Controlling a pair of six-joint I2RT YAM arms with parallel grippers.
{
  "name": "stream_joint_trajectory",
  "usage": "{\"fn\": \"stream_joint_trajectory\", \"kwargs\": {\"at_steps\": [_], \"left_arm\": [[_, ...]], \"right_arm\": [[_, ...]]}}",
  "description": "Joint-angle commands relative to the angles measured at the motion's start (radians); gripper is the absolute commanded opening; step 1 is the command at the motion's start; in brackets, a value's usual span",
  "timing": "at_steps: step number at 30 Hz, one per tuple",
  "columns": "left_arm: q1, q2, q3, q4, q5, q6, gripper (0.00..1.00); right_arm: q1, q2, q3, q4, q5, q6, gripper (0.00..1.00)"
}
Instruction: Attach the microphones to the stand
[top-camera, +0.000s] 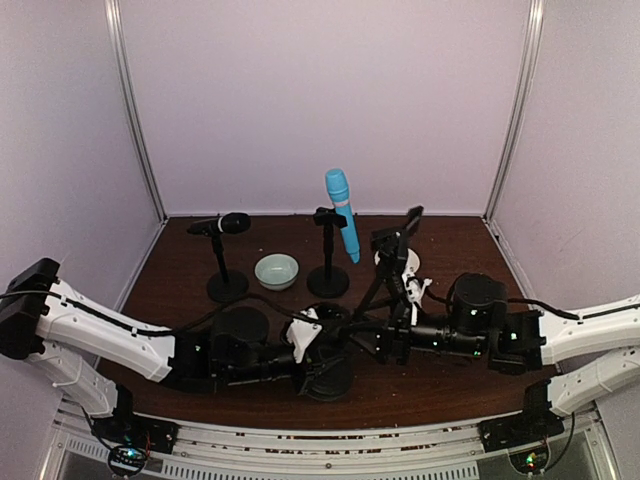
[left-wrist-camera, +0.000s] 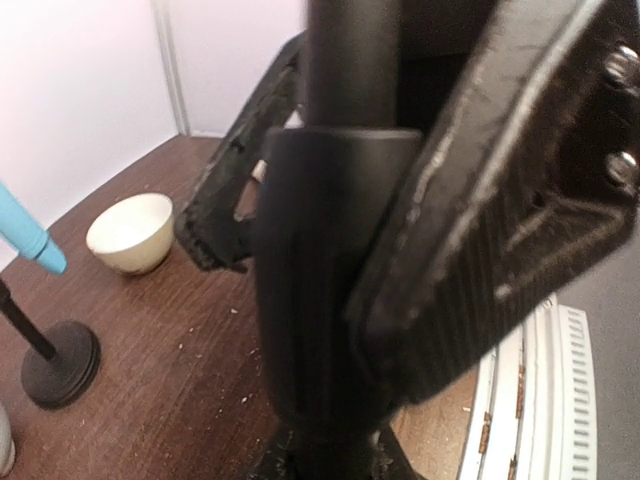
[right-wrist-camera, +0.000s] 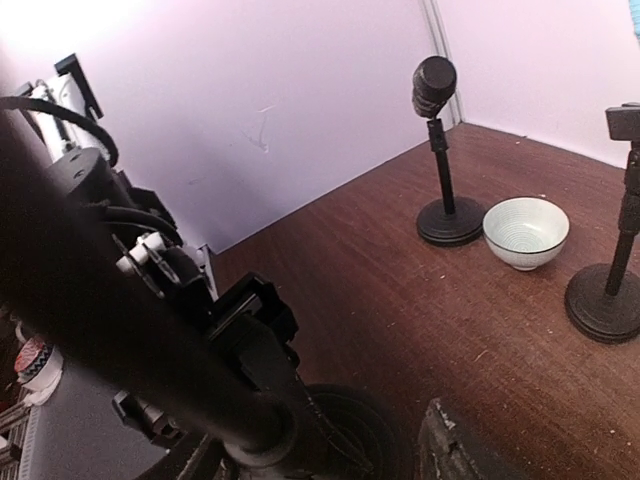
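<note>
The light blue microphone (top-camera: 342, 213) sits in the clip of the middle stand (top-camera: 328, 280). The black microphone (top-camera: 226, 223) sits on the left stand (top-camera: 227, 286) and also shows in the right wrist view (right-wrist-camera: 434, 85). A third black stand (top-camera: 330, 372) is at the front centre. My left gripper (top-camera: 321, 343) is shut on its post (left-wrist-camera: 320, 300). My right gripper (top-camera: 386, 340) is close on the stand's right. In its wrist view a dark blurred bar (right-wrist-camera: 130, 340) crosses beside one finger (right-wrist-camera: 465, 450). The cream-beige microphone is not in view.
A pale green bowl (top-camera: 276, 270) sits between the two back stands and shows in the right wrist view (right-wrist-camera: 525, 232). A cream bowl (top-camera: 402, 262) is behind my right gripper and shows in the left wrist view (left-wrist-camera: 130, 232). White walls enclose the brown table (top-camera: 450, 250).
</note>
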Motion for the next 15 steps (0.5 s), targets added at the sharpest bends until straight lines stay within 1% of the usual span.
{"fn": "stream_joint_trajectory", "kwargs": {"at_steps": [1, 3, 5, 6, 7, 8, 9, 12, 15], "left_arm": [[0.013, 0.001, 0.057, 0.04, -0.159, -0.172, 0.0], [0.013, 0.007, 0.053, 0.068, -0.156, -0.177, 0.0], [0.013, 0.006, 0.031, 0.129, -0.11, -0.156, 0.0], [0.012, 0.005, 0.014, 0.181, -0.086, -0.146, 0.0], [0.011, -0.001, 0.0, 0.214, -0.085, -0.146, 0.0], [0.011, -0.008, -0.002, 0.213, -0.103, -0.154, 0.0], [0.011, -0.014, 0.007, 0.18, -0.123, -0.162, 0.0], [0.011, -0.017, 0.042, 0.08, -0.158, -0.179, 0.0], [0.011, -0.01, 0.048, 0.069, -0.165, -0.189, 0.0]], "right_arm": [[0.03, 0.028, 0.081, -0.079, 0.24, 0.056, 0.62], [0.041, 0.058, 0.085, -0.026, 0.233, 0.079, 0.64], [0.039, 0.086, 0.054, 0.115, 0.161, 0.105, 0.68], [0.04, 0.096, 0.039, 0.182, 0.145, 0.109, 0.63], [0.04, 0.101, 0.042, 0.189, 0.148, 0.115, 0.63], [0.039, 0.103, 0.052, 0.173, 0.158, 0.114, 0.67], [0.039, 0.104, 0.066, 0.145, 0.169, 0.11, 0.68], [0.045, 0.108, 0.119, 0.011, 0.237, 0.081, 0.67], [0.052, 0.114, 0.152, -0.056, 0.297, 0.06, 0.65]]}}
